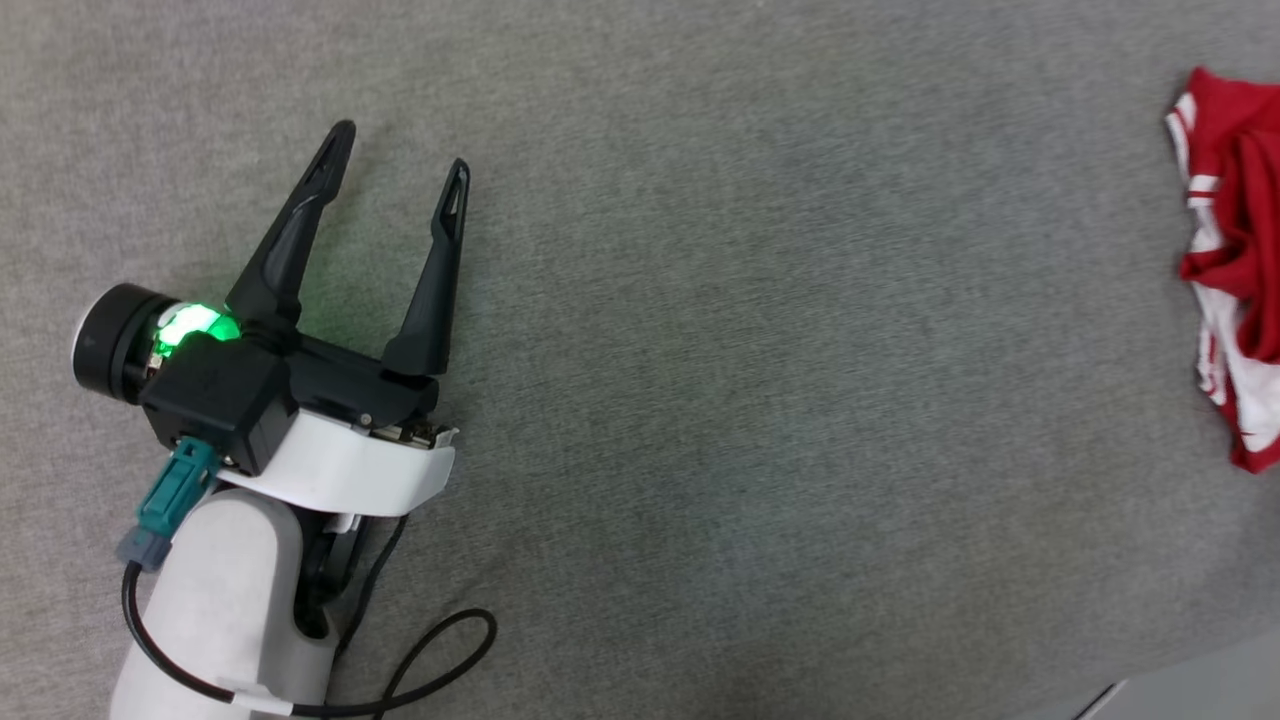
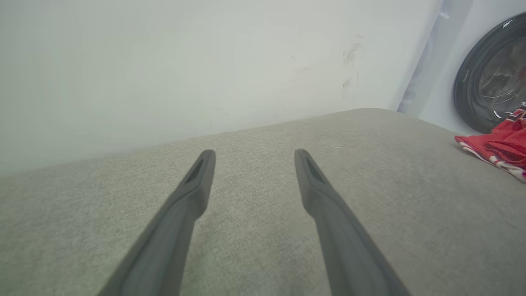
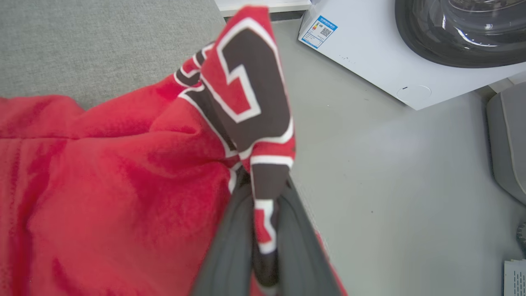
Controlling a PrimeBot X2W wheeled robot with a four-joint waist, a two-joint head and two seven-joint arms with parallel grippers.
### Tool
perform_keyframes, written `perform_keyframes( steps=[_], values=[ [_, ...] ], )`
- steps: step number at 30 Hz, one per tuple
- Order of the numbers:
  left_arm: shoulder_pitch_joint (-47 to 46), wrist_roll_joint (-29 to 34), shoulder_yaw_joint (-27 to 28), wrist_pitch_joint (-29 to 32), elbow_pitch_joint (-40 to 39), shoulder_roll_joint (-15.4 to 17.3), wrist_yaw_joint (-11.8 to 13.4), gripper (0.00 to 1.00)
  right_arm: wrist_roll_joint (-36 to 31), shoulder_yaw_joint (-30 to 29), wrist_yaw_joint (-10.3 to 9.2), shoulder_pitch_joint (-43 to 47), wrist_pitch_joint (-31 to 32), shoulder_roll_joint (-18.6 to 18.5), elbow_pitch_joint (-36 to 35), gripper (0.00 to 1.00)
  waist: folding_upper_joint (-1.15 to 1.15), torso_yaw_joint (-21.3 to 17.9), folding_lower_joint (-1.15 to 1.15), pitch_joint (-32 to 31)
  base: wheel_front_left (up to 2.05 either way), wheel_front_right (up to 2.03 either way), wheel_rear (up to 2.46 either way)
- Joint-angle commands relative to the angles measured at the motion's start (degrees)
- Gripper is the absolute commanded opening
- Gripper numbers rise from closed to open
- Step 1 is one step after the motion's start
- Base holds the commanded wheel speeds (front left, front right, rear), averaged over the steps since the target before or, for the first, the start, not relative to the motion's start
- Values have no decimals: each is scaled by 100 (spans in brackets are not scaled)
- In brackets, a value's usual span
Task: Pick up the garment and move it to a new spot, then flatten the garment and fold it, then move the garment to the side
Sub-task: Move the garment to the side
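Observation:
The garment (image 1: 1235,270), a red jersey with white striped trim, lies crumpled at the right edge of the grey fabric surface (image 1: 750,350). In the right wrist view my right gripper (image 3: 265,246) is shut on a fold of the garment (image 3: 102,197) that carries black white-outlined lettering, and red cloth drapes to the left of the fingers. My left gripper (image 1: 400,150) stands open over bare fabric at the left, far from the garment. From the left wrist, the left gripper (image 2: 252,158) points toward a pale wall, with the garment (image 2: 497,150) at the far right.
A white washing machine (image 3: 370,53) with a dark round door (image 2: 489,78) stands on the grey floor (image 3: 390,197) beyond the surface's right edge. A pale wall (image 2: 164,74) rises behind the surface. A grey object (image 3: 507,139) sits at the right.

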Motion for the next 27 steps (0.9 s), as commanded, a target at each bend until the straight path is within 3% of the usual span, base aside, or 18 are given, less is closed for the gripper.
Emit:
perform_keyframes(
  steps=[1, 2, 3, 4, 5, 6, 15, 27],
  values=[
    [-111, 3, -30, 15, -37, 32, -4, 100, -68, -67, -4, -138, -110, 74, 78, 0, 0, 83, -1, 133, 0, 0, 0],
    [-130, -3, -42, 14, -43, 36, -4, 100, -120, -107, -4, -176, -181, 93, 142, 0, 0, 95, -1, 155, 0, 0, 0],
    [-143, -8, -56, 12, -43, 42, -5, 100, -169, -139, -4, -210, -263, 119, 209, 16, 0, 105, -1, 168, 0, 0, 0],
    [-159, -15, -69, 9, -42, 49, -6, 100, -218, -175, -4, -249, -350, 147, 277, 40, 0, 114, -1, 176, 0, 0, 0],
    [-181, -25, -83, 4, -32, 58, -6, 100, -299, -205, -5, -273, -435, 158, 355, 83, 0, 122, -1, 177, 0, 0, 0],
    [-200, -36, -99, -5, -9, 65, -7, 100, -350, -261, -5, -303, -526, 181, 420, 100, 0, 133, -1, 164, 0, 0, 0],
    [61, -156, -150, -180, 327, -84, 97, 100, -827, -598, -5, -245, -1548, 194, 864, 100, 0, 330, -1, -475, 0, 0, 0],
    [1064, -441, -129, -326, 1073, -532, 405, 100, -700, -60, -4, 687, -2903, 203, 1058, 100, 0, 673, -1, -2082, 0, 0, 0]
  ],
)
